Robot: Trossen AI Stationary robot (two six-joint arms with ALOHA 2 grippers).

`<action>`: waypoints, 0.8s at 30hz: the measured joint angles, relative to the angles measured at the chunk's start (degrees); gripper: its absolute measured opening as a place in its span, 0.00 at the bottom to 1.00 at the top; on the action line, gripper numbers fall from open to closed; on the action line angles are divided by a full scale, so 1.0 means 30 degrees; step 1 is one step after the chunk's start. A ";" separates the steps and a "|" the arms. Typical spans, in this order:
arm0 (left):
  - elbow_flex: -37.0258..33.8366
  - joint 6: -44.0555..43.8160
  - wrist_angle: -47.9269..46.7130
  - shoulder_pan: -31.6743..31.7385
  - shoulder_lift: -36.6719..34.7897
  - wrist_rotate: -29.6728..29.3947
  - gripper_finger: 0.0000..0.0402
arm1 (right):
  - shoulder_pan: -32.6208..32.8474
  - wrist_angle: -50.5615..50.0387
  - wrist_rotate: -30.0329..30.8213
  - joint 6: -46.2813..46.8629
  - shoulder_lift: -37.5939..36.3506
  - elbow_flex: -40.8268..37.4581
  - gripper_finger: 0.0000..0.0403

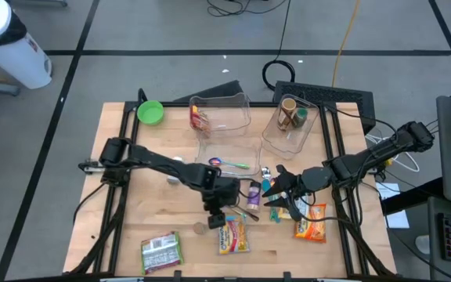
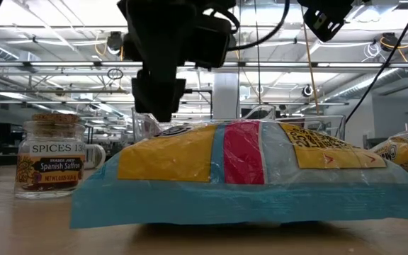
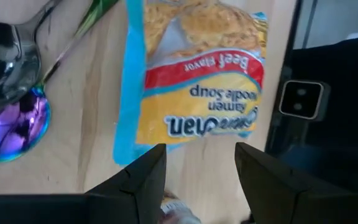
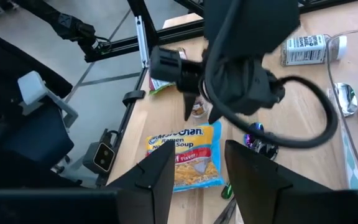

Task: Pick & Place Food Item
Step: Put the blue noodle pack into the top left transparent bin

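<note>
None of the pick is done yet | ramen packet [image 1: 234, 235] lies flat on the table [image 1: 131, 172], near its front edge | left gripper [image 1: 217, 220] hovers just beside packet's end, fingers [image 3: 146, 180] parted, empty | right gripper [image 1: 279, 196] waits nearby, parted, empty | left: grasp, lift, place in a clear bin [image 1: 229, 125], likely.

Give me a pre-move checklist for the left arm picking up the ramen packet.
1. Left gripper jaws open: ok.
2. Left gripper is empty: ok.
3. Ramen packet lies flat on the table: ok.
4. Left gripper is above the packet's edge, not yet around it: ok.
5. Spice jar stands apart from the packet: ok.
6. Right gripper is clear of the packet: ok, it hovers to the side, open and empty.
</note>
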 joint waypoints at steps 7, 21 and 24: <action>0.0000 0.0325 0.0339 0.0000 0.1060 -0.0039 0.50 | 0.0000 0.0013 0.0010 -0.0037 0.0000 0.0000 0.33; 0.0000 0.0119 0.0297 -0.0223 0.1393 -0.1544 0.45 | 0.0000 0.0009 0.0021 -0.0132 0.0000 0.0000 0.33; 0.0000 -0.0182 0.0099 -0.0317 0.1393 -0.2514 0.40 | 0.0000 0.0009 0.0028 -0.0132 0.0000 0.0000 0.33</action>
